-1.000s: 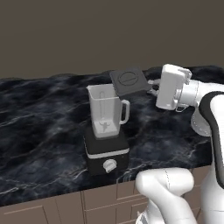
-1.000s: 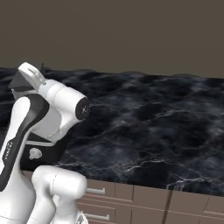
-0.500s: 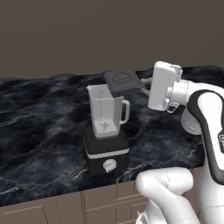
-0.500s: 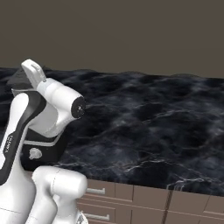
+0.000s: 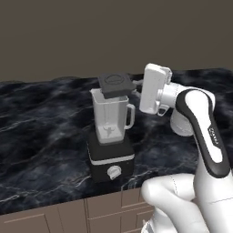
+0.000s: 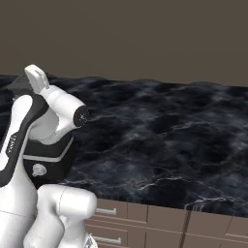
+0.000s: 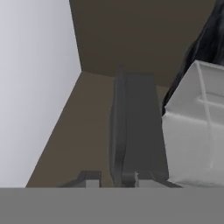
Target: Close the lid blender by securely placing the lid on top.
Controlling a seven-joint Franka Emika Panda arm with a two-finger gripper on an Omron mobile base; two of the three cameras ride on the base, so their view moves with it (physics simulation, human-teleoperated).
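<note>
The blender stands on the dark marble counter: a black base [image 5: 110,157] with a white band and knob, and a clear jar [image 5: 109,114] with its handle to the right. The dark grey lid [image 5: 116,84] hangs tilted just above the jar's back right rim, partly over the opening. My gripper [image 5: 136,85] is shut on the lid's right edge, with the hand level at jar-top height. In the hand view the lid [image 7: 135,131] runs edge-on away from the fingers, and the jar [image 7: 197,127] lies to its right. In the right base view my arm hides the jar; only the base [image 6: 48,157] shows.
The black marble counter [image 5: 41,132] stretches wide to both sides of the blender, with a brown wall behind it. Wooden drawers [image 6: 145,223] with handles run below the counter's front edge.
My hand has carried the lid leftward, from beside the jar's right to above its rim. The wrist has turned so the hand stands more upright.
</note>
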